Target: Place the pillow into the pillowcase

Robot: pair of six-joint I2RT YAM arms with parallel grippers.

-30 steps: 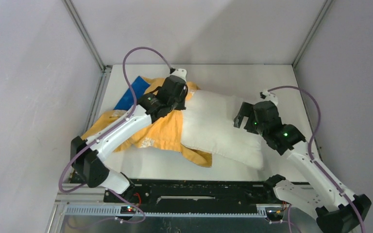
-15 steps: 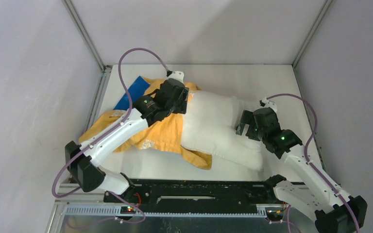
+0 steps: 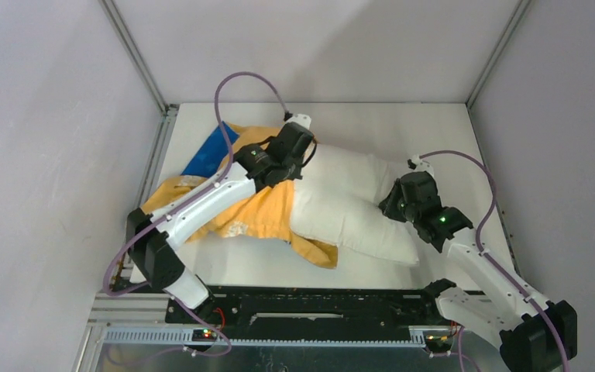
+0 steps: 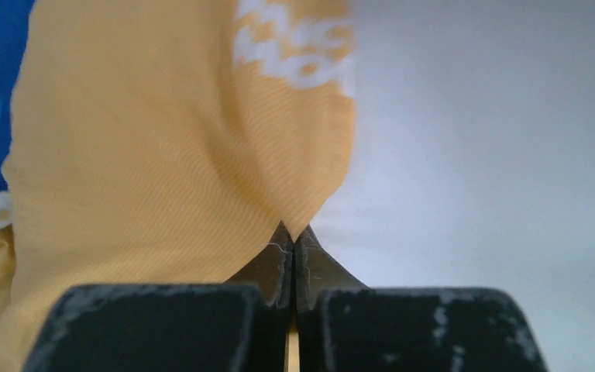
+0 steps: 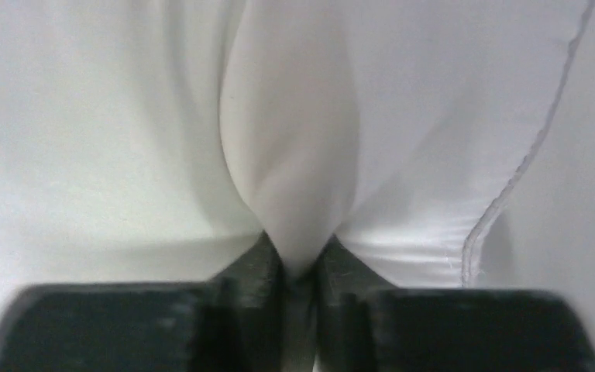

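The limp orange-yellow fabric pillowcase [image 4: 163,155] is pinched at its edge by the left gripper [image 4: 293,239]; a yielding fold of plump white pillow [image 5: 294,147] is clamped by the right gripper [image 5: 298,260].

plump white rectangular fabric pillow [image 3: 352,205] lies flat across mid-table, a fold of its right end pinched in my right gripper [image 5: 298,260]. limp orange-yellow pillowcase [image 3: 259,209] with white lettering, blue face showing far left, lies crumpled, partly under the pillow's left end, pinched in my left gripper [image 4: 293,240].
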